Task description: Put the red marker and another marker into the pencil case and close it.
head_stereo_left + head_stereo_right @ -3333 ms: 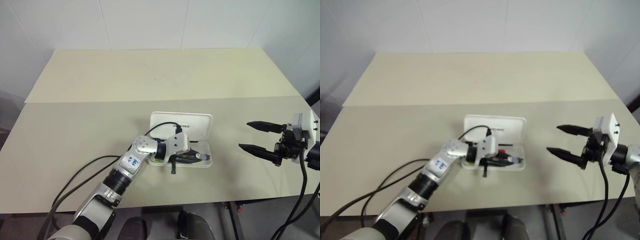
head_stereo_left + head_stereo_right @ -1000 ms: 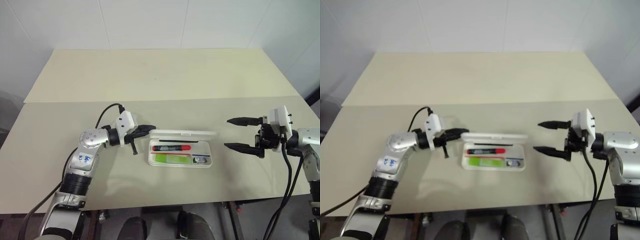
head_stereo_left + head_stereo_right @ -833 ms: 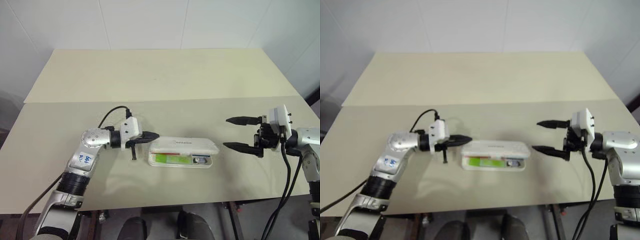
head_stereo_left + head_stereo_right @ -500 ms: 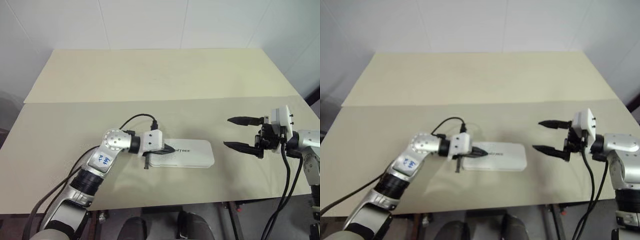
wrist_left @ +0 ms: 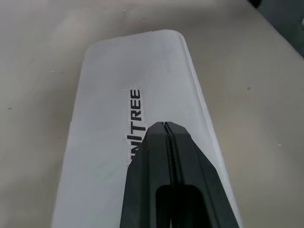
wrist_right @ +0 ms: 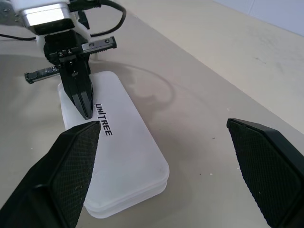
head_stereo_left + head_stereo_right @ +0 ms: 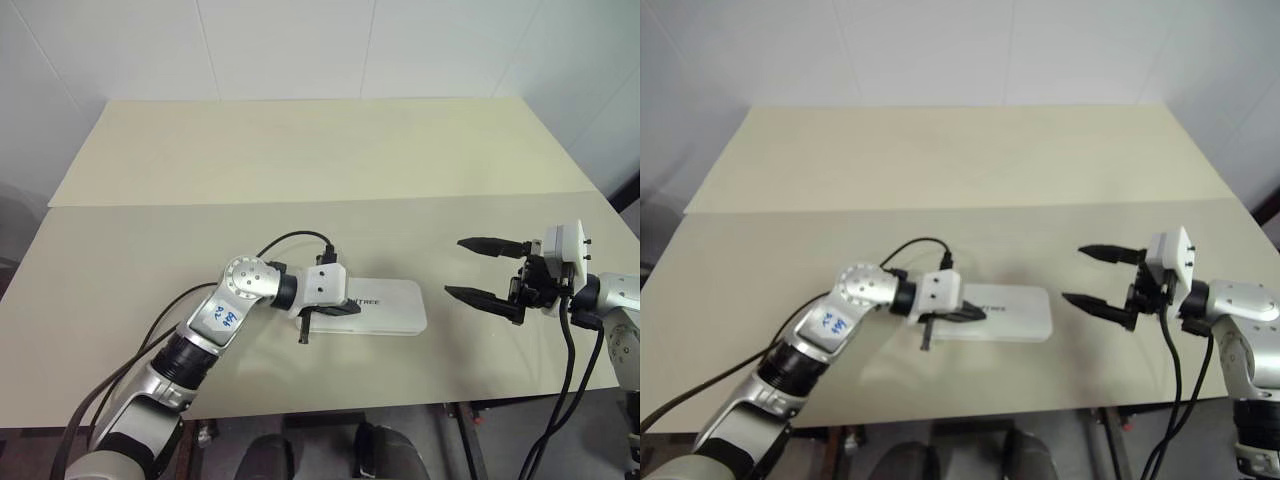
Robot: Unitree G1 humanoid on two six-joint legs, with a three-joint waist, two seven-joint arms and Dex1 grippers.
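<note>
On the lid of the pencil case (long axis crosswise), the left gripper presses, fingers together; the right gripper hangs apart, fingers spread.

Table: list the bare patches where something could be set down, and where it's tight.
The table is bare beyond the pencil case, across its far half, and at the left beside the left arm. A narrower patch lies between the case and the open right gripper. It is crowded where the shut left gripper lies over the lid.

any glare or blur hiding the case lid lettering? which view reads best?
Left wrist view: lettering on the pencil case sharp, partly covered by the shut left gripper. Right wrist view: readable, soft arm shadow on the table. Eye views: lettering tiny; no glare.
</note>
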